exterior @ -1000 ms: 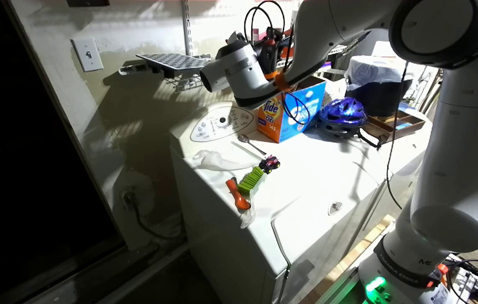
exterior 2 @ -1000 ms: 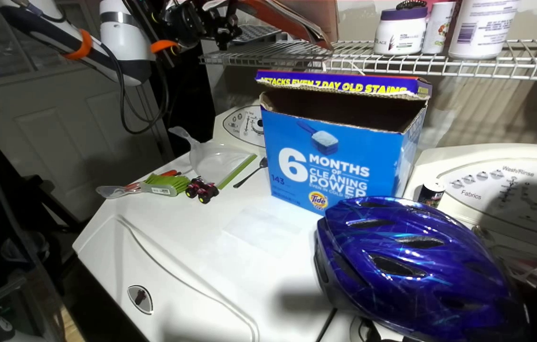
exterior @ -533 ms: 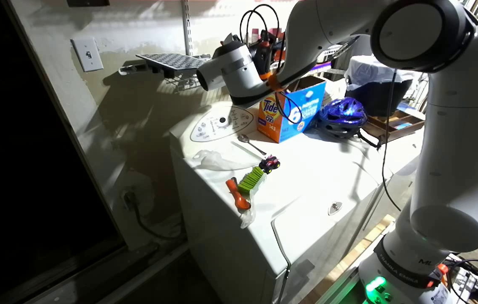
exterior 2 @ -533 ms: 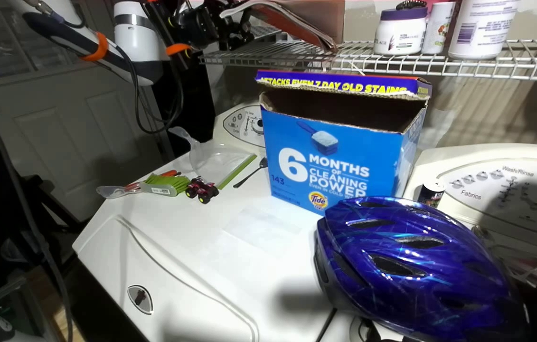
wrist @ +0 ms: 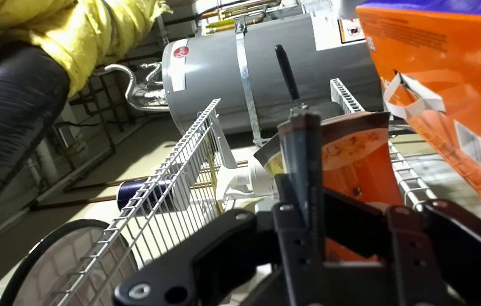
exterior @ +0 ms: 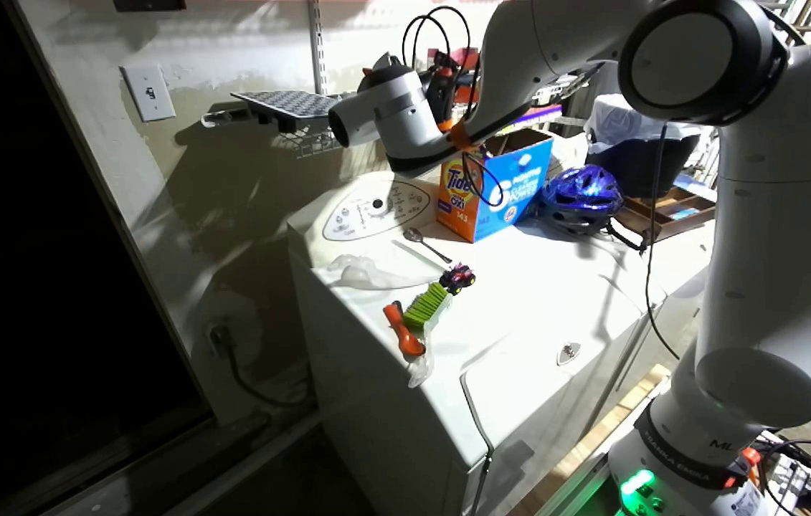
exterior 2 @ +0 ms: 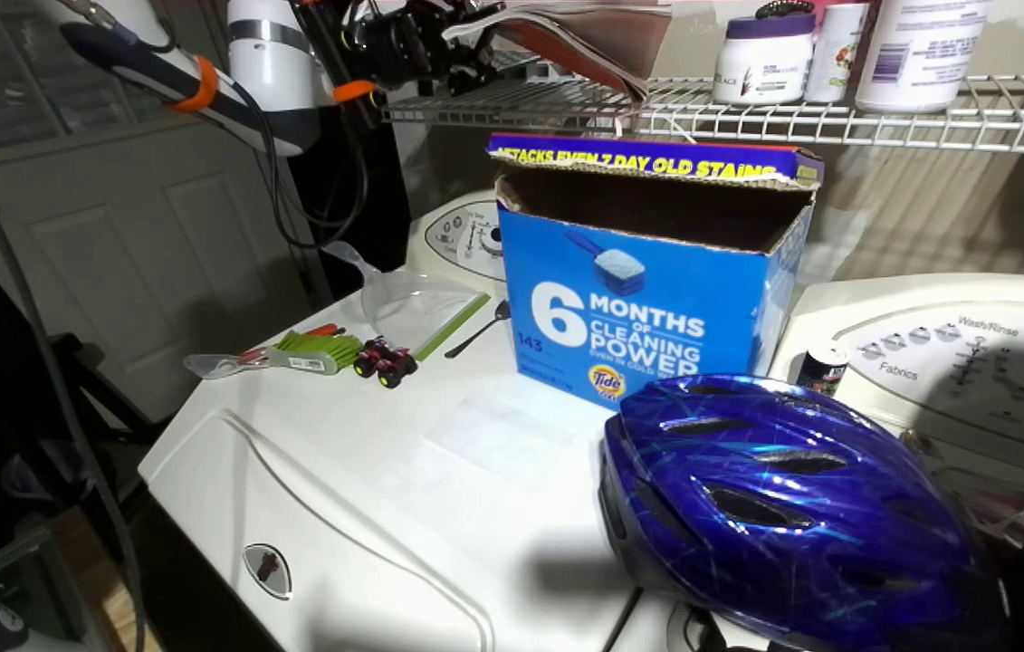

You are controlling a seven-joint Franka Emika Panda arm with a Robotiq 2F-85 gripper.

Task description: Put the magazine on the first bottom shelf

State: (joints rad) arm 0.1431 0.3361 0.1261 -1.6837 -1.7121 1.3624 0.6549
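Note:
My gripper [exterior 2: 466,54] is shut on the magazine [exterior 2: 579,41], which bends and slopes down at the front edge of the wire shelf [exterior 2: 684,122] in an exterior view. Whether it touches the wires cannot be told. In the wrist view the gripper [wrist: 297,191] pinches the magazine, whose orange-red cover [wrist: 359,170] faces right, beside the lower shelf's white wires [wrist: 414,182]. In an exterior view my gripper [exterior: 441,89] is mostly hidden behind the wrist.
A Tide box [exterior 2: 629,290] stands under the shelf. A jar [exterior 2: 763,68] and bottles stand farther along it. A second wire rack [wrist: 172,170] shows in the wrist view. A blue helmet [exterior 2: 783,507], toy car [exterior 2: 385,362] and green brush [exterior 2: 317,349] lie on the machine top.
My gripper and the magazine have moved a short way toward the wall and shelf, and the magazine has tilted slightly. The other objects have not moved.

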